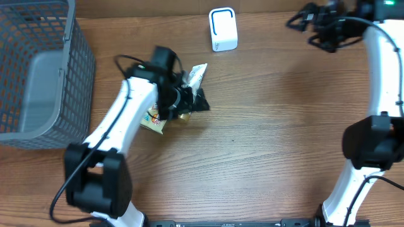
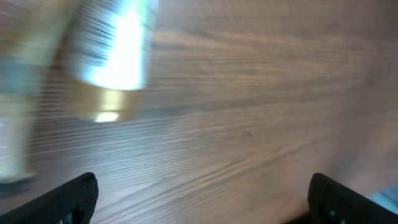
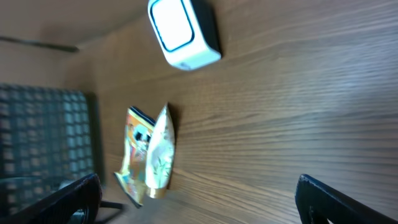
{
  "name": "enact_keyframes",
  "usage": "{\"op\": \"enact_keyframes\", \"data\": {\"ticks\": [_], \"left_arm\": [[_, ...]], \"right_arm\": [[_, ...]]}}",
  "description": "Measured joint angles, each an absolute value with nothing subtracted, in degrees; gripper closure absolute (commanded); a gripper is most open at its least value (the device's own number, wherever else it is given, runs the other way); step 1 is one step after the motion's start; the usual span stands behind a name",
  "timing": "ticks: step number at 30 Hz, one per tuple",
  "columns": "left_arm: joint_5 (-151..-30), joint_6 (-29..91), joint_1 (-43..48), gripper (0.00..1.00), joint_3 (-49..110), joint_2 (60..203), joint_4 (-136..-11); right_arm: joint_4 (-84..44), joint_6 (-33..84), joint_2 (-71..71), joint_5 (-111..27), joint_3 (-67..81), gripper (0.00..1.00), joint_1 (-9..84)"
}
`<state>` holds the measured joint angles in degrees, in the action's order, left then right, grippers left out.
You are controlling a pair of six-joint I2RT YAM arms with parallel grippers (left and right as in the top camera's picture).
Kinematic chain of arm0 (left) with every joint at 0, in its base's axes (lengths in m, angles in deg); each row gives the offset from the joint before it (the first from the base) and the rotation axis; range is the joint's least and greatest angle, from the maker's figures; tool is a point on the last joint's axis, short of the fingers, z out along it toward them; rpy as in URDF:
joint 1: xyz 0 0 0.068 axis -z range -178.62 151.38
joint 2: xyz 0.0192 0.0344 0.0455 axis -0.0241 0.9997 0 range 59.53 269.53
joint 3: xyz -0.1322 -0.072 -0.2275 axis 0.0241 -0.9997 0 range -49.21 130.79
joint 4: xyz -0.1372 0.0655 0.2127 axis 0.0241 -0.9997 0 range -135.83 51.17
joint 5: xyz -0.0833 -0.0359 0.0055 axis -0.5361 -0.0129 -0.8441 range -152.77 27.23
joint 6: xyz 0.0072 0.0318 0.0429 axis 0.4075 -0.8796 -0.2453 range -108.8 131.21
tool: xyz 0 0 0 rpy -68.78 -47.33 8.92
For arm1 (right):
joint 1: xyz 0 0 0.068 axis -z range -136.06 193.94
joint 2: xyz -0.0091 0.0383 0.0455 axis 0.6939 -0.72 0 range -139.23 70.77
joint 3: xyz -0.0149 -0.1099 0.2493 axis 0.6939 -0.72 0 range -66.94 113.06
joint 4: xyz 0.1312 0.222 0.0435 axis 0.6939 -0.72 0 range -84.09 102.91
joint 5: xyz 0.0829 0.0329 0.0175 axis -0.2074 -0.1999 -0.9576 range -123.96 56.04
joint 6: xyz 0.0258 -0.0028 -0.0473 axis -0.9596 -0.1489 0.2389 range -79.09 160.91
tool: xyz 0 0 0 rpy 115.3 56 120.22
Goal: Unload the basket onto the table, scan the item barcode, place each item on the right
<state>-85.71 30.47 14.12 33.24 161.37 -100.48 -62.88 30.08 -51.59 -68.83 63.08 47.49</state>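
Note:
Two items lie side by side left of the table's middle: a silver-white tube (image 1: 197,74) (image 3: 159,154) and a colourful packet (image 1: 153,120) (image 3: 133,144). The white barcode scanner (image 1: 222,29) (image 3: 184,31) with a blue outline stands at the back. My left gripper (image 1: 192,101) (image 2: 208,205) hovers low over the items, open, with only bare wood between its fingers. In the left wrist view a blurred silver tube (image 2: 115,50) shows at the upper left. My right gripper (image 1: 304,22) (image 3: 205,202) hangs open at the far right back, holding nothing.
A grey mesh basket (image 1: 38,69) (image 3: 43,137) fills the left back corner. The left arm (image 1: 120,120) covers part of the colourful packet. The right arm (image 1: 385,82) runs along the right edge.

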Motion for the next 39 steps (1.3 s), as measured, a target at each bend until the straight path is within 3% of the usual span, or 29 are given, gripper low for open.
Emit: {"op": "enact_keyframes", "data": {"ticks": [10,16,22,26,32,39], "left_arm": [[-63.07,35.06,7.01,0.00,48.13,147.16,-109.03],[-58.00,36.99,-2.76,0.00,49.50,141.63,-111.76],[-56.86,37.53,-4.94,0.00,49.50,141.50,-113.57],[-56.84,37.86,-4.94,0.00,49.50,141.57,-113.64],[-56.66,37.88,-4.94,0.00,49.50,141.61,-113.66],[-56.66,37.88,-4.94,0.00,49.50,141.61,-113.66]], "right_arm": [[-57.39,22.89,-53.28,-60.75,58.86,0.00,33.88],[-55.01,18.61,-54.00,-59.02,56.24,0.00,26.47],[-48.54,9.41,-54.98,-55.89,52.72,0.01,19.19],[-42.79,4.82,-57.32,-55.02,48.98,0.17,15.01],[-40.19,1.56,-60.75,-52.94,45.98,0.30,10.64],[-36.94,0.40,-61.41,-49.01,45.15,0.31,9.29]]}}
